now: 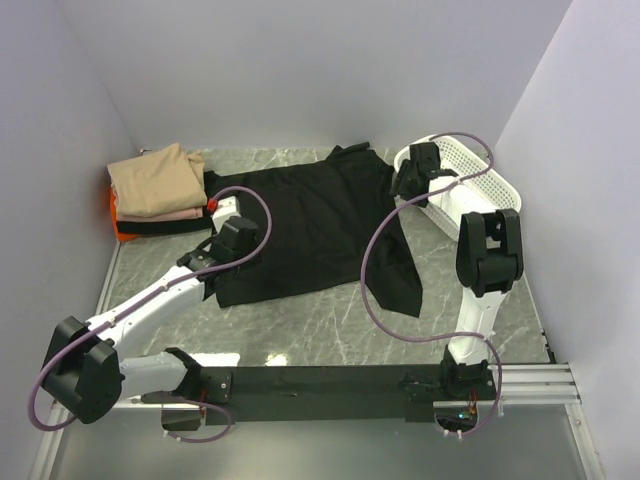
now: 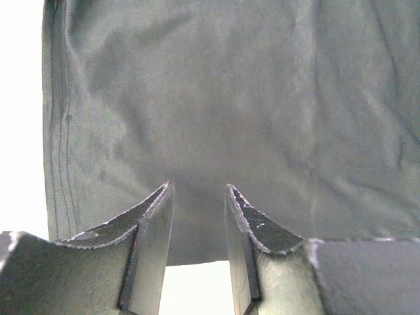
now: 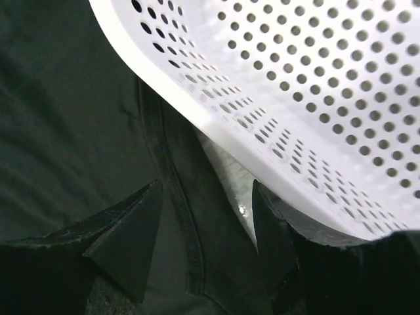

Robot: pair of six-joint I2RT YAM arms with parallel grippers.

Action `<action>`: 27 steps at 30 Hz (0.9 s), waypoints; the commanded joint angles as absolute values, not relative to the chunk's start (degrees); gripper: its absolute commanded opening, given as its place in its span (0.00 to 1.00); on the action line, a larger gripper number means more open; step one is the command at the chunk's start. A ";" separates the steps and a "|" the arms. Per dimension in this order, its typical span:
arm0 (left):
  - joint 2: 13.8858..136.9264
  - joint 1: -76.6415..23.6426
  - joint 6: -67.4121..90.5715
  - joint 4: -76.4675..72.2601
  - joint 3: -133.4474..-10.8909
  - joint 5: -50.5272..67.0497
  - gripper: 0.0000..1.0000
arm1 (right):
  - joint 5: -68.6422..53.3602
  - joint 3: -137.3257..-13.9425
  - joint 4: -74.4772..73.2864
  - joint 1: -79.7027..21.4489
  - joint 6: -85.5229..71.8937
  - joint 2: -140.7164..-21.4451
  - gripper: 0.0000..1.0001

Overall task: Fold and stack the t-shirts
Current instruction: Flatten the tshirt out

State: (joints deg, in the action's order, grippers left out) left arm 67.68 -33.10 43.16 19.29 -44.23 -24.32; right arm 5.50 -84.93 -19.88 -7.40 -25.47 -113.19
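The black t-shirt (image 1: 310, 225) lies just beside the white basket (image 1: 480, 158), outside it.

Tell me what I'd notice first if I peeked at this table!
A big black t-shirt lies spread out in the middle of the table, with the left gripper and the right gripper open over its two sides. In the far left corner sits a stack of folded shirts, tan on top. A white basket full of holes stands at the far right, beside the shirt.
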 commanded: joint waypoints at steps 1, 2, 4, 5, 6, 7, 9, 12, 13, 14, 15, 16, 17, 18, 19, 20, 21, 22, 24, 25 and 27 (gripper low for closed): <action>66.36 -33.40 42.71 19.42 -43.77 -25.75 0.42 | 9.05 -89.03 -19.07 -6.42 -23.29 -111.89 0.64; 66.44 -33.40 42.89 19.25 -43.60 -25.75 0.42 | 9.14 -89.29 -19.25 -6.33 -22.94 -110.93 0.64; 66.79 -33.40 43.15 18.37 -42.89 -26.01 0.42 | 7.39 -87.81 -18.20 -6.50 -22.41 -108.91 0.65; 66.97 -33.40 43.33 18.02 -42.63 -25.84 0.42 | 6.34 -86.58 -17.50 -6.94 -22.50 -105.94 0.65; 67.41 -33.40 43.94 17.58 -42.10 -25.49 0.42 | 5.37 -83.70 -16.36 -7.29 -22.59 -104.26 0.65; 68.28 -33.40 44.38 16.45 -41.75 -25.23 0.42 | 3.80 -82.02 -15.65 -7.90 -22.50 -100.93 0.65; 69.25 -33.31 45.52 14.34 -40.26 -22.96 0.42 | 2.90 -77.29 -14.86 -10.27 -22.06 -98.01 0.65; 71.27 -33.40 46.75 10.64 -38.33 -20.58 0.42 | 3.77 -73.06 -16.34 -14.83 -20.74 -94.93 0.65; 72.32 -33.40 46.84 9.76 -37.89 -20.22 0.42 | 4.13 -72.17 -16.78 -15.81 -20.57 -94.49 0.65; 72.86 -33.40 47.02 8.54 -37.62 -20.13 0.42 | 4.39 -71.55 -17.40 -16.60 -20.39 -94.05 0.65; 73.38 -33.31 46.93 8.09 -37.10 -19.78 0.42 | 4.05 -70.24 -18.01 -18.18 -20.39 -93.96 0.64; 74.35 -33.40 46.93 7.13 -36.74 -19.78 0.42 | 2.04 -69.53 -18.10 -18.80 -20.39 -93.96 0.64; 74.79 -33.40 47.11 6.60 -36.39 -19.69 0.42 | 1.06 -68.48 -18.11 -19.33 -20.13 -94.13 0.64; 75.32 -33.40 47.11 5.81 -35.43 -19.51 0.42 | 0.18 -68.21 -18.11 -19.68 -20.39 -94.57 0.64; 76.28 -33.40 47.11 5.28 -34.98 -19.42 0.42 | 0.18 -67.94 -18.11 -19.77 -20.48 -95.70 0.64; 76.81 -33.31 47.28 4.84 -34.72 -19.34 0.42 | -2.00 -67.68 -18.02 -19.78 -20.57 -96.50 0.64; 77.34 -33.31 47.37 4.75 -34.37 -19.16 0.42 | -2.46 -68.11 -18.45 -19.78 -20.57 -97.55 0.64; 78.13 -33.31 47.46 4.66 -34.28 -19.25 0.42 | -2.46 -68.72 -19.24 -19.78 -20.39 -99.99 0.64; 78.49 -33.31 47.72 4.31 -33.58 -19.16 0.42 | -3.08 -70.66 -21.00 -19.69 -20.39 -102.47 0.63; 78.31 -33.22 47.72 4.22 -33.31 -19.16 0.42 | -2.82 -71.19 -21.27 -19.51 -20.30 -104.39 0.63; 77.79 -33.22 47.90 4.22 -32.70 -19.16 0.42 | -2.99 -72.33 -21.62 -19.25 -20.21 -106.51 0.63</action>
State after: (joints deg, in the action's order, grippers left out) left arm 78.48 -33.10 46.70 6.90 -33.34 -19.64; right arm -2.07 -69.21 -20.32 -19.86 -21.10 -104.47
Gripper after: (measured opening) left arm 0.422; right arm 0.636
